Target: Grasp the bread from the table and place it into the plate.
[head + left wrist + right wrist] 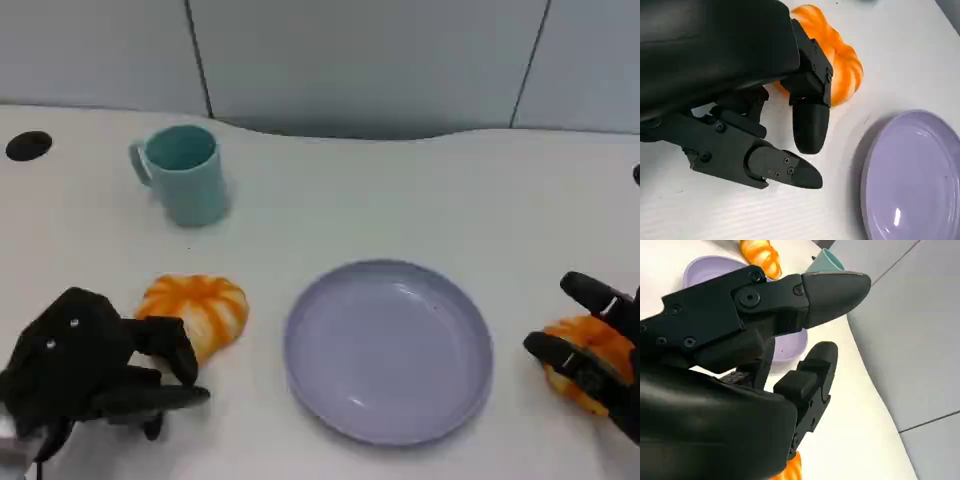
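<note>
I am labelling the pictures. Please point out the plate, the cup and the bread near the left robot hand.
plate (470,315): head view, bare right rim.
cup (195,185): head view, outer side wall.
bread (200,300): head view, middle of its orange top.

Left hand (90,370) low, fingers (810,125) nearly shut, holding nothing. Right hand (600,345) open above an orange item.

From my head view, right hand (600,345) cut off by the frame edge beside the plate (388,350), covering much of an orange bread (585,350), my grip on it unclear, left hand (85,370) hiding the other bread's (200,308) near edge.
</note>
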